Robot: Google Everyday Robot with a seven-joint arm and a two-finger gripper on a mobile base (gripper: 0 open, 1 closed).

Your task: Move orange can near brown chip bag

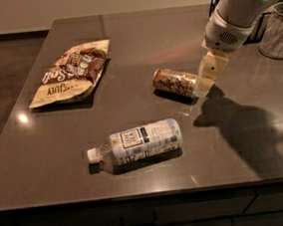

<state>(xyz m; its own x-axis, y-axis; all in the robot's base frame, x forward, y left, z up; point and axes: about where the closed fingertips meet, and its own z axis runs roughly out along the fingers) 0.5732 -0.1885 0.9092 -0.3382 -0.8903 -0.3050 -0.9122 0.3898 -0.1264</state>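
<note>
The orange can lies on its side mid-desk, towards the right edge and well apart from the brown chip bag near the far left corner. The pincer hangs at the can's right end. I cannot tell how far open it is, and it seems to hold nothing. This looks like the approach step. Next, it likely needs to get a firm hold on the can before carrying it left.

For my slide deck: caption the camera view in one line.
Gripper by the right end of the toppled orange can; brown chip bag at left, bottle in front.
</note>
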